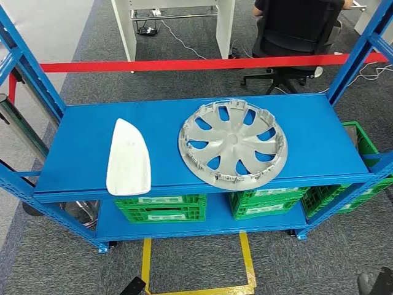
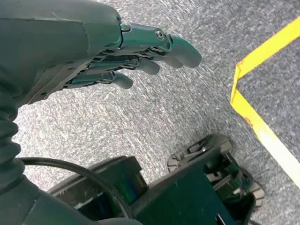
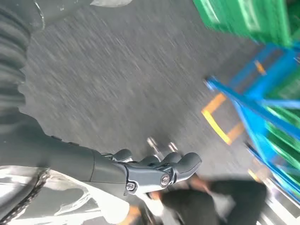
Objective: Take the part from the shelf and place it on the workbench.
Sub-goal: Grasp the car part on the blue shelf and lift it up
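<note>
On the top deck of the blue steel shelf (image 1: 83, 153) lie two parts: a silver plastic wheel cover (image 1: 233, 142), round and spoked with clip tabs around its rim, lying inner side up near the middle, and well apart to its left a smooth white mirror-cap-like shell (image 1: 129, 158), rounded-triangular and slightly domed, close to the front edge. Either could be the part meant. Both look light and stiff; the wheel cover is wide and thin, so it would likely flex, and is best taken at the rim or through a spoke opening, while the glossy shell may slip and wants a hold across its edges. The left hand (image 2: 148, 51) hangs over grey carpet, fingers extended together, holding nothing; the right hand (image 3: 159, 171) likewise empty, fingers straight, over the carpet well away from the green crates (image 1: 159, 208) on the lower deck.
</note>
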`<state>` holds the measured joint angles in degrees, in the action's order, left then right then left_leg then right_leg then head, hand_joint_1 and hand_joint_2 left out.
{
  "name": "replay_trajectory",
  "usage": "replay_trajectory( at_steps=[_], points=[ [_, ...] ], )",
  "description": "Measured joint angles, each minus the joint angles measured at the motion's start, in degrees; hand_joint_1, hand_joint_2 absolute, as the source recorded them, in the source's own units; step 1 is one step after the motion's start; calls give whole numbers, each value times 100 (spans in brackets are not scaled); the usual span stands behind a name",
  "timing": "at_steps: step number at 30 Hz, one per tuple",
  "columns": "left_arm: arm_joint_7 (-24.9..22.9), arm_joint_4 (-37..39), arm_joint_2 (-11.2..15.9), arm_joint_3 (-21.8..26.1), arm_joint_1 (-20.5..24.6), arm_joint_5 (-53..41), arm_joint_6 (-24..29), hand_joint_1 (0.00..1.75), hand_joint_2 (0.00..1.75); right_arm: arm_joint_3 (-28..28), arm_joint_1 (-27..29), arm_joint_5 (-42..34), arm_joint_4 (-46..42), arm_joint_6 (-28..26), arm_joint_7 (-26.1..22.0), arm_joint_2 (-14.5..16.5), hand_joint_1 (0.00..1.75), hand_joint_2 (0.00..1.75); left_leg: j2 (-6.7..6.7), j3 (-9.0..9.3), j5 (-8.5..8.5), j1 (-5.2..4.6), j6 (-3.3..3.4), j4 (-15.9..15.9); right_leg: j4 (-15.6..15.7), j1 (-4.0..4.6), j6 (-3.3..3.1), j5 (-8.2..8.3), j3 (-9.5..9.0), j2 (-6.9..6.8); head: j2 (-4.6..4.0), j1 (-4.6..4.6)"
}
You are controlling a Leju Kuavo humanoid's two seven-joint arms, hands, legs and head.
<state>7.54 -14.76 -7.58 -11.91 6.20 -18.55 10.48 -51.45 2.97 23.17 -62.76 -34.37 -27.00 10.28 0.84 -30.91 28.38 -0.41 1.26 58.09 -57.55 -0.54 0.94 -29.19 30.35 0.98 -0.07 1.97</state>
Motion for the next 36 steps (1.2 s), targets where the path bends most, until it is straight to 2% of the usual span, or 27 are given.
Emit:
replay_trajectory(
  at_steps=[6, 15, 25, 30, 36],
  points=[
    [40, 29, -1, 53, -8, 3, 93, 0, 175, 140, 488, 332, -901, -100, -44, 159, 0, 175, -1, 0, 1, 0, 0, -2, 0, 0, 0, -1, 0, 2, 0, 0],
    [72, 74, -1, 132, -30, 1, 215, 0, 175, 743, 1351, 1032, -2418, -166, 159, 414, 0, 175, -1, 1, 1, 0, -1, -3, 0, 0, 0, -1, -1, 2, 0, 0],
    [119, 94, -1, 398, -43, 130, 121, 0, 175, 1604, 2105, 2135, -3837, 314, 416, 608, 0, 175, -1, 0, 0, 0, -1, -4, 0, 1, -1, -1, -1, 2, 0, 0],
    [142, 115, -2, 521, -56, 182, -50, 0, 175, 2176, 2370, 2661, -4398, 705, 599, 565, 0, 175, -1, 0, 0, 0, -1, -5, -1, 1, -1, -1, -2, 2, 0, 0],
    [141, 123, -1, 583, -58, 174, -213, 0, 175, 2965, 2493, 3103, -4757, 1056, 1177, 147, 0, 175, -1, 0, 0, -1, -1, -5, 0, 0, 0, -1, -4, 2, 0, 1]
  ],
)
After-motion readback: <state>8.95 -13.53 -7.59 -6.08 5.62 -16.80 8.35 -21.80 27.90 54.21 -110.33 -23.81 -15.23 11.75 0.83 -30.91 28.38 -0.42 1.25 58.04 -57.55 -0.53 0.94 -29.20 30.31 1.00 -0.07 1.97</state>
